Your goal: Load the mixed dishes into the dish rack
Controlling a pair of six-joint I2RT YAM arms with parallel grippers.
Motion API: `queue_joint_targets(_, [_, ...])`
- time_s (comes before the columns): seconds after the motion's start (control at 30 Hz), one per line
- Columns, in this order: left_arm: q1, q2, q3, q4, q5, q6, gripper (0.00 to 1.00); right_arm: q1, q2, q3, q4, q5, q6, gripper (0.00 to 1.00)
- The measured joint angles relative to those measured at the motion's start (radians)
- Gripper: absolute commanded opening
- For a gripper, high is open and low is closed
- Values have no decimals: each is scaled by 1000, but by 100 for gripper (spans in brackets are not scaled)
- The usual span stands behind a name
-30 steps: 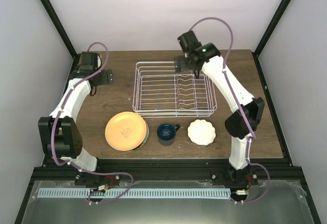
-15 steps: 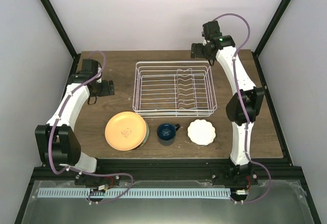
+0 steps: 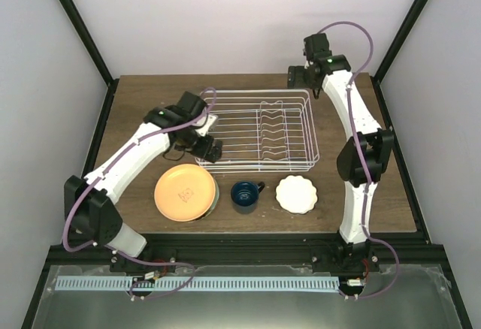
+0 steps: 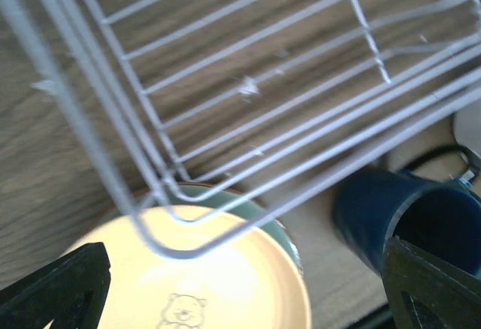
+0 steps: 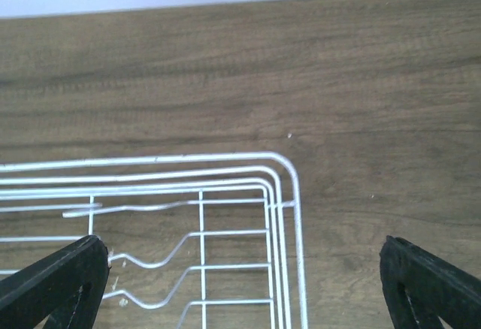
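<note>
The dish rack [image 3: 248, 166], white wire with a row of upright tines in its right half, sits flat in the middle of the wooden table [image 3: 150, 96], long side running from 9 to 3 o'clock. All the dishes lie on the table outside it, lined up along its near side. At the rack's 7 o'clock is the orange-yellow plate [image 3: 185, 191], face up with a small drawn figure in its middle. It rests on top of the mint-green plate [image 3: 216, 196], of which only a thin crescent shows at the 3 o'clock edge. Just beside that, at the rack's 6 o'clock, the dark blue mug [image 3: 245, 194] stands upright, handle turned toward 2 o'clock. The white scalloped dish [image 3: 296, 194] lies at 5 o'clock, near the mug but apart from it.

The left gripper [image 3: 206, 149] hangs over the rack's 8 o'clock corner, just above the far edge of the stacked plates, its fingers [image 4: 56, 284] spread wide with nothing between them. The right gripper [image 3: 296, 76] is out past the rack's 1 o'clock corner, looking down on that corner and the bare wood, fingers [image 5: 425, 280] likewise spread wide and empty.
</note>
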Motion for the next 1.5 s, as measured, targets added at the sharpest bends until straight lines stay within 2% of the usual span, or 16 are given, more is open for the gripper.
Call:
queue_joint_targets(0.27, [-212,54,34,-69,33,-5,100,-102,-12,42,21,-36,13,100])
queue_joint_targets(0.53, [-317,65,24,-72,22,-56,96,-127,-87,-53,65,-37,7,100])
queue_joint_targets(0.9, [-387,164,-31,21,-28,-117,90,-127,-169,-147,110,-39,3,100])
queue_joint_targets(1.13, [-438,186,-75,93,-50,-167,80,-127,-220,-232,130,-40,-8,100])
queue_joint_targets(1.5, [-450,209,-143,152,-78,-218,66,-127,-241,-292,155,-50,-11,100])
